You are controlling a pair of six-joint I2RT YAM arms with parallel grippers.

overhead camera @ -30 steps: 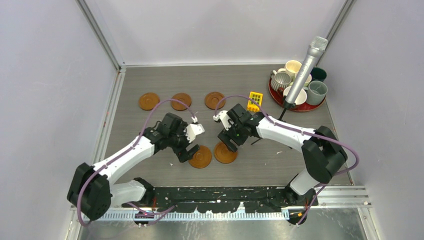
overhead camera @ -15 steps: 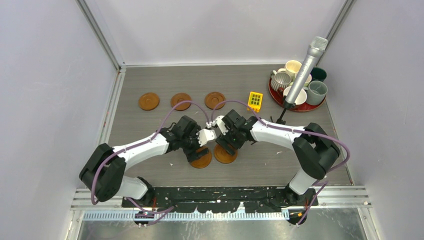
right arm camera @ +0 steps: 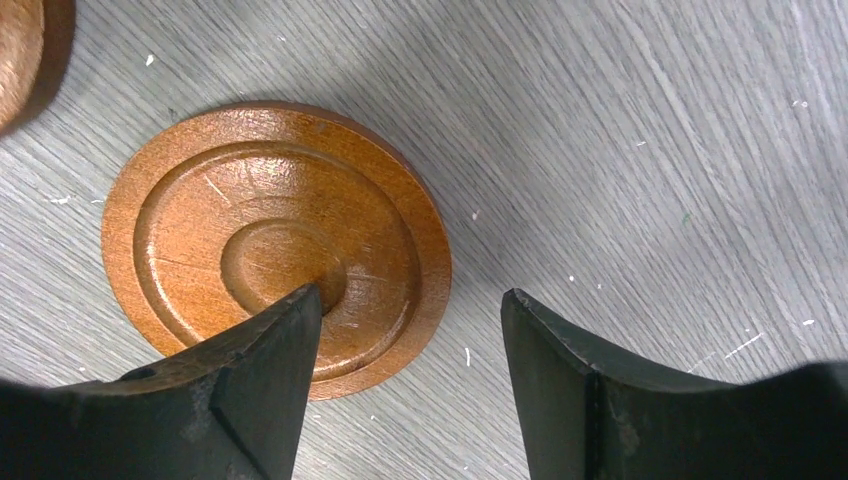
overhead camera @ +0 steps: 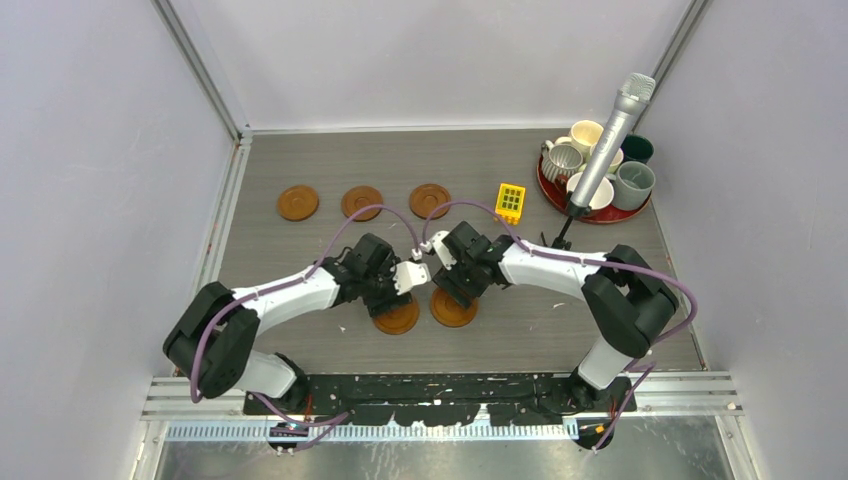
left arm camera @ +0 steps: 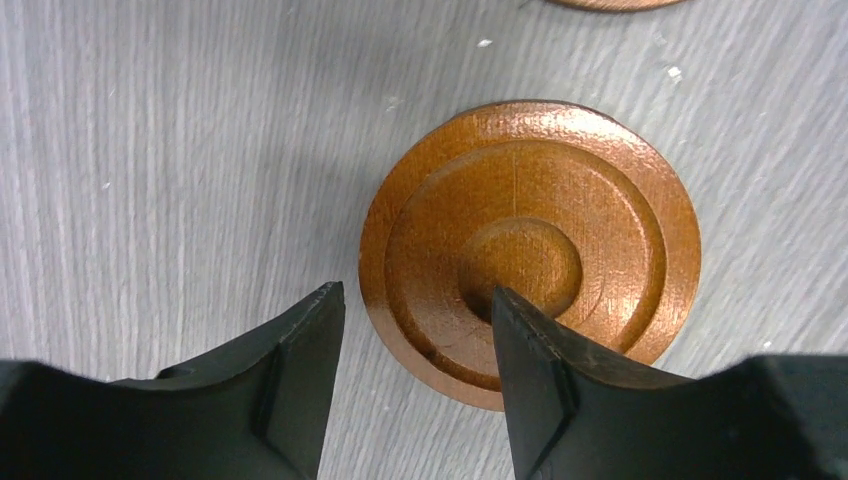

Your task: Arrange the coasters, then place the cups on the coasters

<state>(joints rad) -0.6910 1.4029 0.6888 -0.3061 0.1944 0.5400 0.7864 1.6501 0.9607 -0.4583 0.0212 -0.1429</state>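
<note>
Up close, the left gripper (left arm camera: 415,335) stands half-spread and the right gripper (right arm camera: 410,335) wide, each astride the rim of a coaster, the left coaster (left arm camera: 530,250) and the right coaster (right arm camera: 270,240). Only the overhead camera shows three more coasters (overhead camera: 362,202) behind and the cups (overhead camera: 563,160) on the red tray (overhead camera: 547,192), far right

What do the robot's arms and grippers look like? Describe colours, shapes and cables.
Both the left arm and right arm have white tubular links joined by chunky black joints. A purple cable loops along each. The left gripper and right gripper each have two black, wedge-shaped fingers.
</note>
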